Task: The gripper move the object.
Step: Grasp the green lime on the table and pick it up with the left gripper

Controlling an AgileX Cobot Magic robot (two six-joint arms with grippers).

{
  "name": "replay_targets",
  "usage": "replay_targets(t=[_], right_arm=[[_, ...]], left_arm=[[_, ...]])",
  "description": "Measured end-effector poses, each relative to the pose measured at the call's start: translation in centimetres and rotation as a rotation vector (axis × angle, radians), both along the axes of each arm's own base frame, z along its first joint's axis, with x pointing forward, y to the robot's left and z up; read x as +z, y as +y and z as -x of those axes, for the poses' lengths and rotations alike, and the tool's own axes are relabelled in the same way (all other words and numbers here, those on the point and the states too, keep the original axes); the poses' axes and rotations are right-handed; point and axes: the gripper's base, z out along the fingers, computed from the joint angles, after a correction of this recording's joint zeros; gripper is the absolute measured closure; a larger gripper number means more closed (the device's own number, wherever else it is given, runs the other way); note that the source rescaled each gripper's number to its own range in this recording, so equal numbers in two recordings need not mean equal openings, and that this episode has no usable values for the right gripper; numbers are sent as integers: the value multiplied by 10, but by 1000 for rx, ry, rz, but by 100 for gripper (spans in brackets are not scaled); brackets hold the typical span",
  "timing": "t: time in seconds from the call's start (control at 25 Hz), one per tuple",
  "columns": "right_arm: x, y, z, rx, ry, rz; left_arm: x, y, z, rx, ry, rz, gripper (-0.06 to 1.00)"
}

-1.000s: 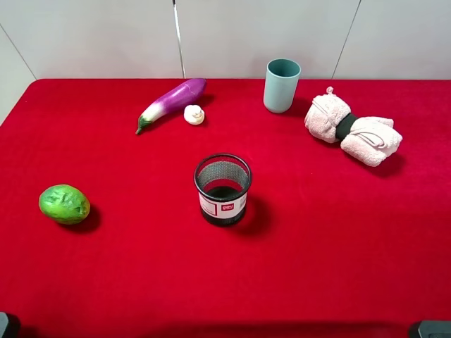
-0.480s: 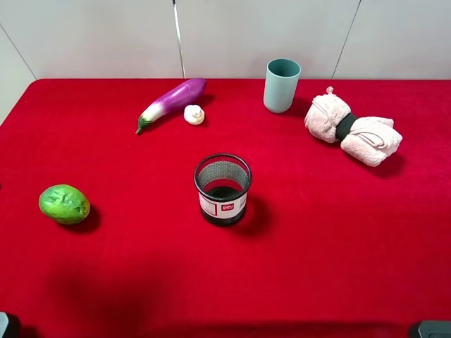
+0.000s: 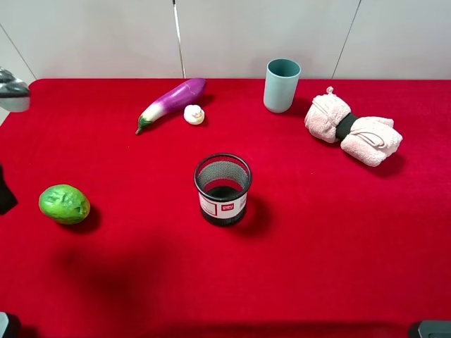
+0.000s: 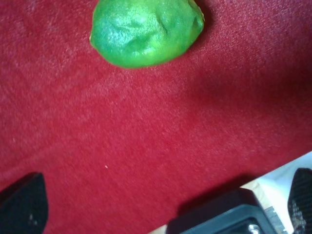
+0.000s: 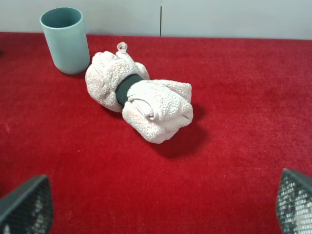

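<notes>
The object, a bumpy bright-green lime [image 3: 64, 204], lies on the red cloth at the left, apart from everything else. In the left wrist view the lime [image 4: 146, 31] lies ahead of my left gripper [image 4: 161, 197], which is open and empty and not touching it. Parts of the left arm [image 3: 5, 193] show at the left edge of the exterior view, just left of the lime. My right gripper [image 5: 158, 204] is open and empty over the cloth, short of the rolled towel [image 5: 141, 100]. The right gripper does not show in the exterior view.
A black mesh cup [image 3: 223, 188] stands in the middle. A purple eggplant [image 3: 171, 103] and white garlic [image 3: 194, 114] lie at the back. A teal cup [image 3: 282, 85] and a pink rolled towel [image 3: 352, 130] are at the back right.
The left arm has come into the exterior view at the left edge, beside the lime, and its shadow has spread over the cloth. The objects have not moved.
</notes>
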Motion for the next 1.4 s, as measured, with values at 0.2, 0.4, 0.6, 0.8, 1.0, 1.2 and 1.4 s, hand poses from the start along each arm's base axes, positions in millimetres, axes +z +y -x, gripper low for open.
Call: replay_targets(t=[0.2, 0.4, 0.6, 0.8, 1.0, 1.2, 1.4], right_arm=[[0, 0, 0, 0, 0, 0], [0, 0, 0, 0, 0, 0], [0, 0, 0, 0, 0, 0], [0, 0, 0, 0, 0, 0], [0, 0, 0, 0, 0, 0], [0, 0, 0, 0, 0, 0], [0, 0, 0, 0, 0, 0]], left_arm=[[-14, -3, -15, -98, 31, -10, -1], [-29, -6, -28, -192, 52, -18, -1], [-46, -16, -41, -299, 62, -60, -1], [-66, -24, -50, -356, 106, -77, -1], [-83, -29, -56, -426, 146, -83, -1], [-98, -31, -63, -490, 159, -80, -1], [-111, -33, -68, -550, 172, -76, -4]])
